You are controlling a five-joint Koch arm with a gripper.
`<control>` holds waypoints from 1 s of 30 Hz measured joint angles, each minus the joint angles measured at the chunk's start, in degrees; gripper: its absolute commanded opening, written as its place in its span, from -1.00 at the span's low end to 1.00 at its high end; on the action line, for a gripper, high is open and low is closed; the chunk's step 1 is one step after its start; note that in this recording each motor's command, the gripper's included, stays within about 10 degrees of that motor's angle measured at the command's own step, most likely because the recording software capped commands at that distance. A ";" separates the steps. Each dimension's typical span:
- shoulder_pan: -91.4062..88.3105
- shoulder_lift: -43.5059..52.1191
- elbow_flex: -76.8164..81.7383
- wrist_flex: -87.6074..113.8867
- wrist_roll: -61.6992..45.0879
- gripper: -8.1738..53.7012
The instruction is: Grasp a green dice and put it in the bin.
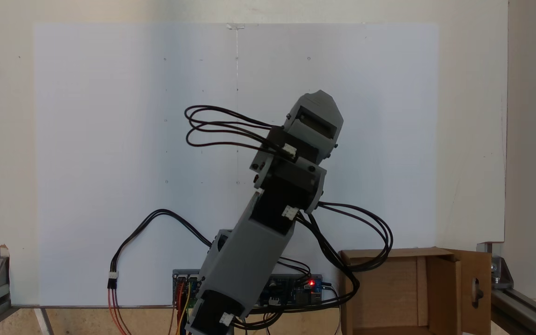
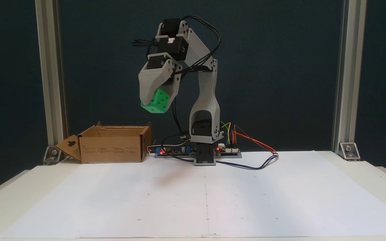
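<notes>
One green dice (image 2: 157, 100) sits clenched in the raised end effector (image 2: 156, 100), high above the surface (image 2: 112, 201) and well out in front of the open bin (image 2: 112, 147), not over it.

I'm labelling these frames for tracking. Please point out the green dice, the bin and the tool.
green dice (image 2: 158, 101): a fixed view, its pipped face.
bin (image 2: 111, 149): a fixed view, its front wall.
tool (image 2: 154, 100): a fixed view, between its tips, shut on the dice.

You are looking at one green dice (image 2: 157, 100), one cardboard box (image 2: 111, 147), one robot arm (image 2: 205, 100) with one gripper (image 2: 156, 100), one white sheet (image 2: 213, 197) and two metal posts (image 2: 50, 73), counted in the side-on fixed view.
</notes>
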 measured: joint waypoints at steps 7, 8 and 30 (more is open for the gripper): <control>11.60 1.85 0.00 -0.44 -3.08 -0.35; 14.15 2.02 0.00 -0.44 -3.96 -0.35; 62.67 -4.31 2.02 -0.70 -25.40 -0.35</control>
